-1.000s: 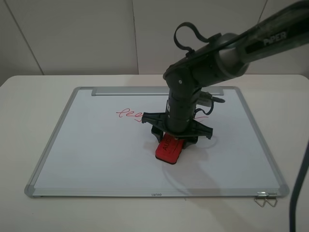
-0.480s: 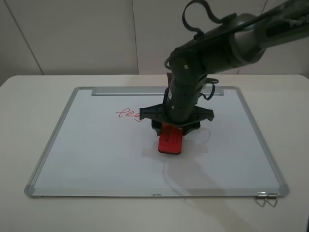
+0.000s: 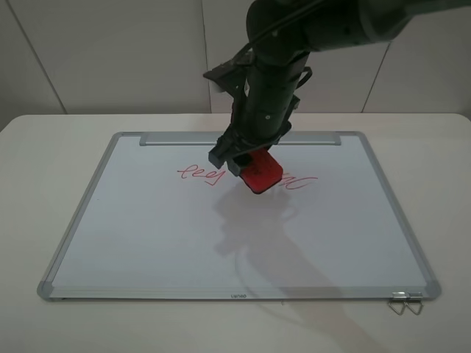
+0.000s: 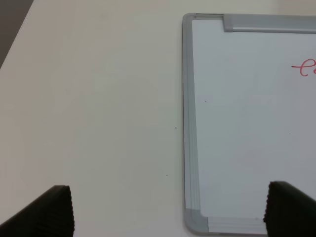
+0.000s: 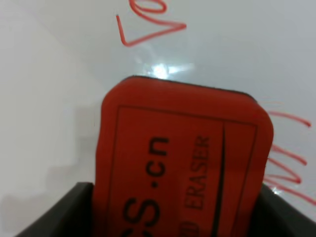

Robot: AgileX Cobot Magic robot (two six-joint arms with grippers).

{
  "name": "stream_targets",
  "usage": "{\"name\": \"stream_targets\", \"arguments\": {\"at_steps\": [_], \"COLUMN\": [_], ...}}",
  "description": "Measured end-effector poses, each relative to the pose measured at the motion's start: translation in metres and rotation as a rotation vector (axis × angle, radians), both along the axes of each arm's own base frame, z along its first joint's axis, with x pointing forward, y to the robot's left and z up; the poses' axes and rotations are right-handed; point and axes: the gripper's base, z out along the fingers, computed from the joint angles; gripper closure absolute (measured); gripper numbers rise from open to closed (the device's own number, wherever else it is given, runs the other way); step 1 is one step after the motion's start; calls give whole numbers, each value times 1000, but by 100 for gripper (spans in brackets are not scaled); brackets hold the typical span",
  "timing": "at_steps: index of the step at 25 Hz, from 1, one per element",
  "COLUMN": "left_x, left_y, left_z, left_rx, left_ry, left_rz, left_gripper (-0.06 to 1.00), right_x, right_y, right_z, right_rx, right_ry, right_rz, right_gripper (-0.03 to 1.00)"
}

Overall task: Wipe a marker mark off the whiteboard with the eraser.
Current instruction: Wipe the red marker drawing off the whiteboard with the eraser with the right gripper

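The whiteboard (image 3: 147,235) lies flat on the table. The marker mark (image 3: 199,173), a short red looped scribble, is on its far half; its first loop also shows in the left wrist view (image 4: 306,68). My right gripper (image 3: 246,162) is shut on the red eraser (image 3: 260,173) (image 5: 182,163) and holds it tilted just right of the mark, apparently above the board. A red stroke (image 5: 148,27) lies beyond the eraser's tip. My left gripper (image 4: 173,215) is open over the bare table beside the board's corner (image 4: 195,222).
A red zigzag scribble (image 3: 298,182) (image 5: 289,170) runs right of the eraser. The silver tray strip (image 3: 176,138) lines the board's far edge. A metal clip (image 3: 405,302) sits at the near right corner. The arm's shadow (image 3: 250,228) falls on mid-board.
The right arm has lifted the eraser from the middle of the board and carried it toward the far side, next to the red writing, turning the gripper as it went.
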Motion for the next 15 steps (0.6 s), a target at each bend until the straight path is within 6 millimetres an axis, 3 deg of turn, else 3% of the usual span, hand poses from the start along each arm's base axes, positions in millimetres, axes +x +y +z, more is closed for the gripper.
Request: {"name": "stream_targets", "arguments": {"at_steps": [8, 10, 15], "left_x": [0, 0, 0], "left_y": [0, 0, 0], "left_z": [0, 0, 0], "left_rx": [0, 0, 0], "left_ry": [0, 0, 0], "left_rz": [0, 0, 0], "left_gripper": [17, 17, 17], "right_x": [29, 43, 70], "right_y": [25, 40, 66], "right_z": [-23, -29, -41], "right_rx": [-130, -156, -93], "right_ry": [102, 121, 70], "right_rz": [117, 157, 170], "right_gripper": [44, 44, 44]}}
